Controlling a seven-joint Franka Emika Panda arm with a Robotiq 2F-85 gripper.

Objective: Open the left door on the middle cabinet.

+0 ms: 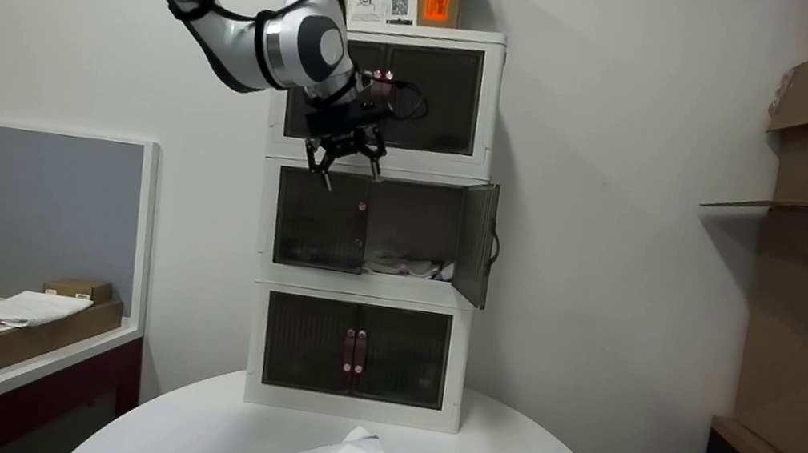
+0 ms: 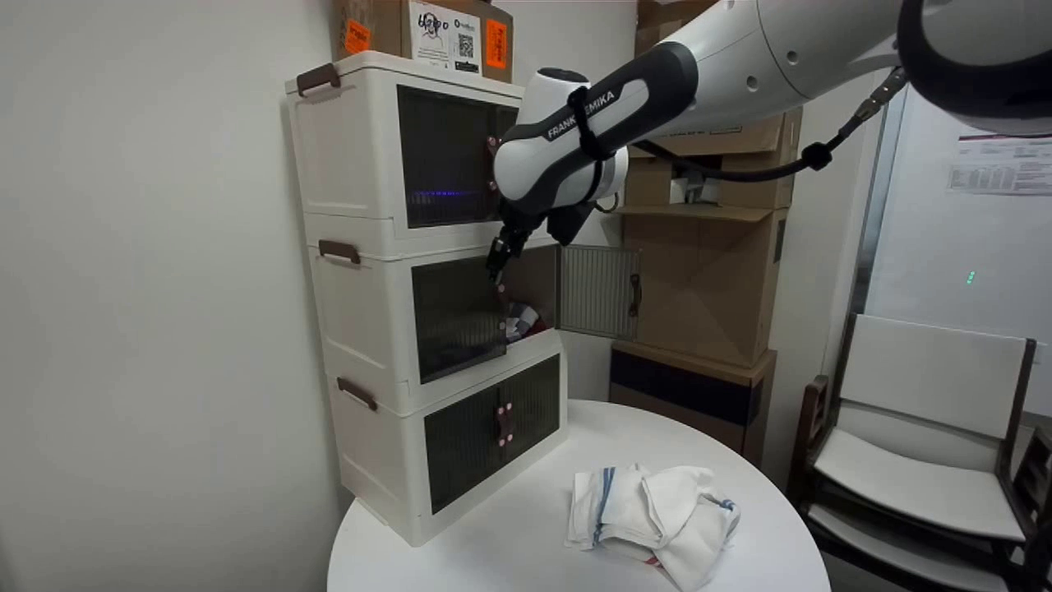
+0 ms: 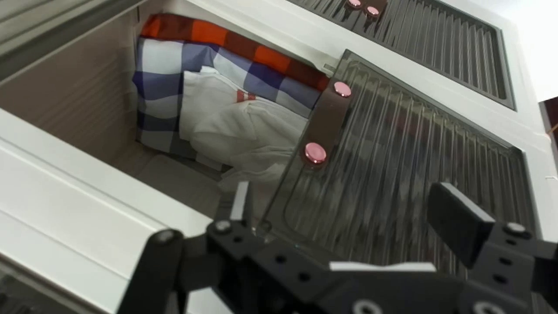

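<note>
Before a pale wall (image 1: 609, 210), the left door (image 1: 319, 225) stands just below the wide-spread tool (image 1: 353, 181).

Glossy ribbed left door (image 3: 392, 174), smooth plastic-looking middle cabinet (image 2: 358, 319)

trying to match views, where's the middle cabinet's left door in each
In an exterior view: left door, left of centre, head-on.
In an exterior view: left door, left of centre, angled.
Wrist view: left door, right of centre, tilted.
Shared landmark: the opening beside it.
</note>
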